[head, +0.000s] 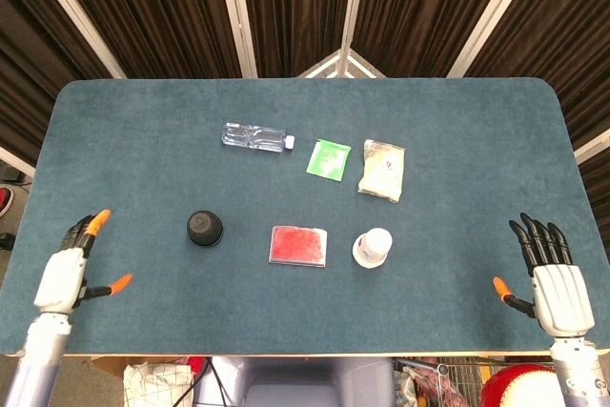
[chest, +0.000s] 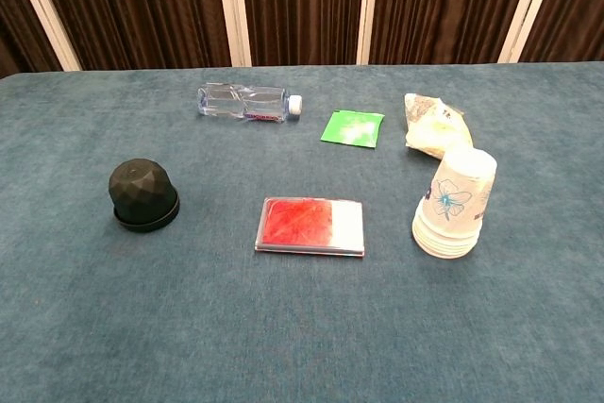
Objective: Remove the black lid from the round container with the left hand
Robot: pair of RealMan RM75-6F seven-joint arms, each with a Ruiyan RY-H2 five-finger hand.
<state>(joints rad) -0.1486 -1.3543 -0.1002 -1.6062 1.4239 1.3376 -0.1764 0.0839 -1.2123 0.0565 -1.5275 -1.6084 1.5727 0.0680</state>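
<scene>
A black faceted dome lid (head: 204, 227) (chest: 142, 190) covers the round container, of which only a dark rim (chest: 145, 223) shows at the base. It stands left of the table's middle. My left hand (head: 65, 272) hovers over the table's front left corner, well to the left of the lid, fingers spread and empty. My right hand (head: 553, 275) is at the front right edge, fingers spread, holding nothing. Neither hand appears in the chest view.
A clear bottle (head: 254, 136) lies behind the lid. A green packet (head: 328, 158), a yellowish bag (head: 382, 170), a red-filled flat box (head: 298, 245) and an upturned stack of paper cups (head: 373, 247) sit in the middle and to the right.
</scene>
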